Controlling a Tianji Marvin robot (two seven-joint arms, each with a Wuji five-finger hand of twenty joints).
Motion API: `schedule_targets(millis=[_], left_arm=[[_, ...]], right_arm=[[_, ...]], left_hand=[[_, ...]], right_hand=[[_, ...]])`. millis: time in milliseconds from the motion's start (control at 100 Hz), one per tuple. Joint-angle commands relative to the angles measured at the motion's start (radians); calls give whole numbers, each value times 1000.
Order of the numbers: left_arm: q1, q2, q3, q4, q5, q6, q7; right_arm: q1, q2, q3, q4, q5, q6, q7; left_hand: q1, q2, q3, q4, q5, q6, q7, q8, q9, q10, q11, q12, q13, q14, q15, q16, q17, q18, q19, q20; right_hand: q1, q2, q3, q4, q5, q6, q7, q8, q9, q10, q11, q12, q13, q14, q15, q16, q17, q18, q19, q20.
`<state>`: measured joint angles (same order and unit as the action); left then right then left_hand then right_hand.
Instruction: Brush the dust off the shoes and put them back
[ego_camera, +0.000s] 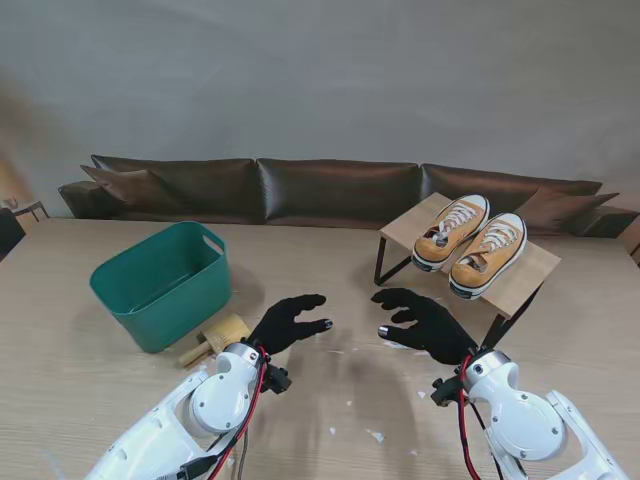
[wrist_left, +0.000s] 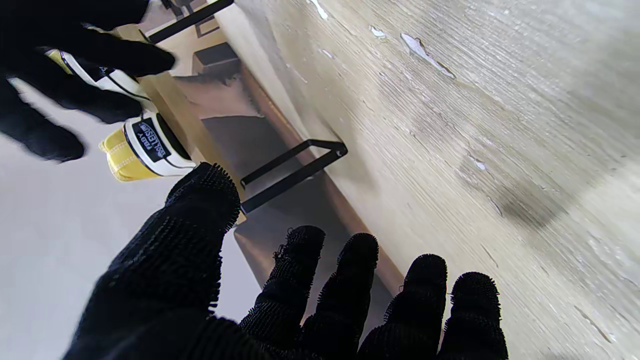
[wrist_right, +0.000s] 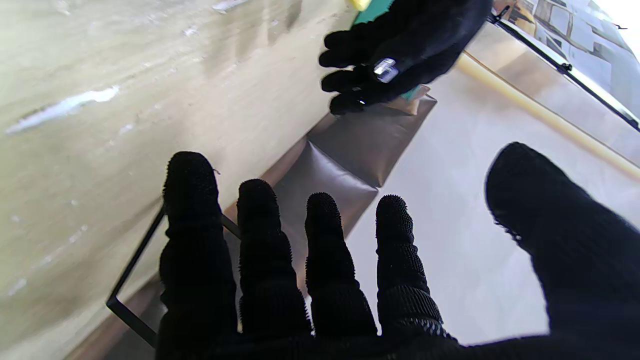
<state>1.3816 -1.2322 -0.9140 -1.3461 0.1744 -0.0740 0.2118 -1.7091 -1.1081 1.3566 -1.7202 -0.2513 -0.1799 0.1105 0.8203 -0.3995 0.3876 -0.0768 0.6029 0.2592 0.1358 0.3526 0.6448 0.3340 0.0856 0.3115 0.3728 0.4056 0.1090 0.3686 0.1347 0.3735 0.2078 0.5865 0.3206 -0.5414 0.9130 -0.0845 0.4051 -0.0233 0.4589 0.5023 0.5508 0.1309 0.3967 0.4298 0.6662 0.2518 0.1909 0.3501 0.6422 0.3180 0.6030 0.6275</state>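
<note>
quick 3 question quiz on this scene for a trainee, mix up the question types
1. True or false: both shoes sit on the small wooden rack.
2. Which hand is nearer the green bin? A) left hand B) right hand
3. Fill in: the wooden brush lies on the table between the bin and the ____ arm.

Key
1. True.
2. A.
3. Left. Both hands are open, holding nothing.
</note>
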Motion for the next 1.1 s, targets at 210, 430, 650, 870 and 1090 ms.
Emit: schedule_targets(millis=[210, 430, 650, 870, 1090], left_arm=[[17, 4, -16, -32, 23, 7, -20], [25, 7, -22, -38, 32, 5, -20], [32, 10, -27, -44, 37, 6, -21], [40, 11, -32, -52, 39, 13, -21], [45, 13, -36, -57, 44, 14, -20]], right_arm=[[-33, 9, 27, -170, -65, 55, 17], [24, 15, 38, -257, -183, 164, 38], [124, 29, 23, -285, -400, 290, 80], [221, 44, -24, -258, -620, 387, 154], [300, 58, -89, -201, -816, 452, 262]], left_hand=[[-3, 0, 3, 16, 19, -19, 4, 1, 0, -11, -3, -6, 7, 1, 3, -10, -10, -20, -6, -6], [-2, 1, 2, 17, 17, -19, 3, 1, 0, -11, -3, -6, 7, 4, 3, -9, -11, -20, -6, -5], [-2, 4, 0, 17, 21, -17, 4, 2, 5, -11, -1, -5, 8, 4, 3, -9, -12, -16, -6, -4], [1, 8, -2, 17, 22, -16, 4, 2, 4, -7, -1, -4, 7, 6, 3, -8, -13, -16, -6, -2], [2, 10, -6, 18, 23, -14, 4, 2, 5, -1, 0, -2, 7, 7, 2, -8, -13, -13, -5, 0]], right_hand=[[-50, 21, -41, 28, 18, -9, -23, -7, 87, 18, 20, 22, 112, 32, 92, 60, -270, 38, 153, 77], [-65, 9, -41, 29, 37, 7, -13, -3, 135, 28, 124, 105, 219, 25, 276, 160, -218, 38, 383, 70], [-71, -32, -54, 23, 79, 9, 17, 6, 155, 14, 314, 264, 303, -45, 655, 315, -148, 6, 597, 90], [-46, -73, -105, 16, 108, 9, 35, 21, 119, -15, 495, 458, 302, -118, 891, 401, -151, -25, 655, 104], [-24, -74, -185, 23, 116, 0, 31, 43, 31, -33, 589, 612, 235, -151, 963, 448, -207, -50, 636, 116]])
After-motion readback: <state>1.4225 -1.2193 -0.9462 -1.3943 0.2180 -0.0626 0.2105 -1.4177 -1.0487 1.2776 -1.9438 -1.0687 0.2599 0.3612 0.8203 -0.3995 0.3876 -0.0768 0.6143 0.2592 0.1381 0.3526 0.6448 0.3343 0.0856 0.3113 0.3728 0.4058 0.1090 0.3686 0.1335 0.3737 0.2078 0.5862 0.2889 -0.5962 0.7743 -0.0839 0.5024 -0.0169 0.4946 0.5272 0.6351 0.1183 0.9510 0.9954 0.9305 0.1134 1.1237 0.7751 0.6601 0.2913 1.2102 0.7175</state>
